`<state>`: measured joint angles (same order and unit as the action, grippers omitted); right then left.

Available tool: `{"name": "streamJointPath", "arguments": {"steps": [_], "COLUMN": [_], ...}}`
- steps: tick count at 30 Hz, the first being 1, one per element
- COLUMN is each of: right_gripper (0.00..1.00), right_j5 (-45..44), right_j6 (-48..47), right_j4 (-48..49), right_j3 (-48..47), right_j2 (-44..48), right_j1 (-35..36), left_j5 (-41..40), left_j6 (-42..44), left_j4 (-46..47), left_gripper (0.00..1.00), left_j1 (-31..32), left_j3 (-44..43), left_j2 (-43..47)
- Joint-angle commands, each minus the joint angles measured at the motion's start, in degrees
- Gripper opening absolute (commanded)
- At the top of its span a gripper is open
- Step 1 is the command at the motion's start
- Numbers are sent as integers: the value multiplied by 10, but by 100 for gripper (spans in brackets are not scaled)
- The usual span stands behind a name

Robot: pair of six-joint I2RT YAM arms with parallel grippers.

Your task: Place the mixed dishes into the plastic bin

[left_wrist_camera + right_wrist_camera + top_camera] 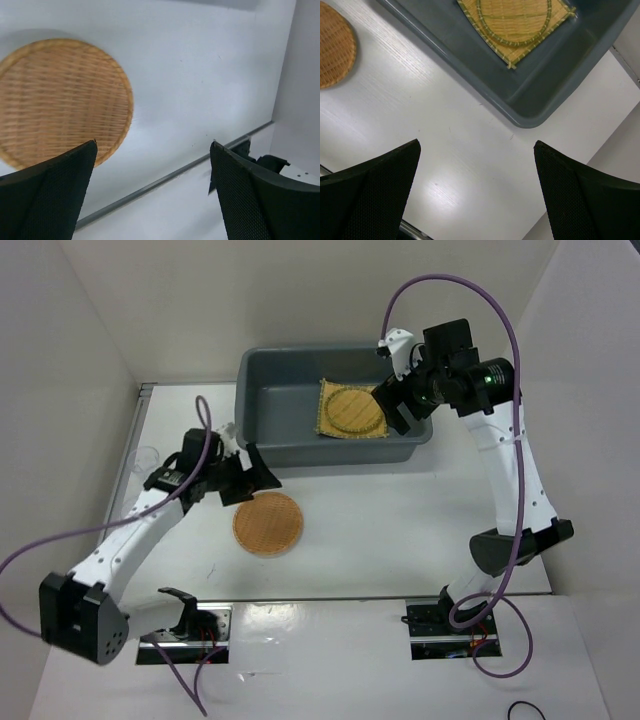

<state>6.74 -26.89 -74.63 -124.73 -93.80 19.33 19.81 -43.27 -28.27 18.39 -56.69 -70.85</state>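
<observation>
While a cup [145, 455] stands at the left edge of the desk [400, 520], the left jaws hang apart and empty just beside the orange plate [268, 523] lying there. Behind, the bin [270, 390] holds the mat [327, 430] with a tan plate [355, 410] on it. The right jaws gape empty over its right end.

Plastic bin [530, 107]: smooth grey-blue plastic, low sheen. Yellow mat [512, 57] and orange plate [55, 100]: woven fibre, ribbed, matt. Table [470, 150]: white, smooth, faintly grained, soft gloss. Left gripper [153, 144] pads [55, 200]: black, finely dimpled, matt.
</observation>
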Motion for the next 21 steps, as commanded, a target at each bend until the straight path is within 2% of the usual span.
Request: {"name": "streamJointPath", "arguments": {"steps": [1,4,10,15,17,21], "right_gripper": [99,99,99,99,99,99], "right_j5": [10,15,27,32,32,32], "right_j6": [-4,-4,-4,-4,-4,-4], "right_j4": [2,2,2,2,2,2], "right_j3": [12,18,12,23,23,35], "right_j2": [39,39,39,51,51,63], "right_j1": [-3,-3,-3,-3,-3,-3], "left_j5": [-18,-36,-34,-80,-66,-3], "left_j6": [14,-9,-42,-91,-105,-120], "left_j4": [-55,-55,-29,7,50,142], "left_gripper": [100,100,100,100,100,100], "left_j1": [-34,-55,-84,-104,-121,-139], "left_j3": [82,137,175,213,257,346], "left_j2": [18,24,-5,81,108,108]}}
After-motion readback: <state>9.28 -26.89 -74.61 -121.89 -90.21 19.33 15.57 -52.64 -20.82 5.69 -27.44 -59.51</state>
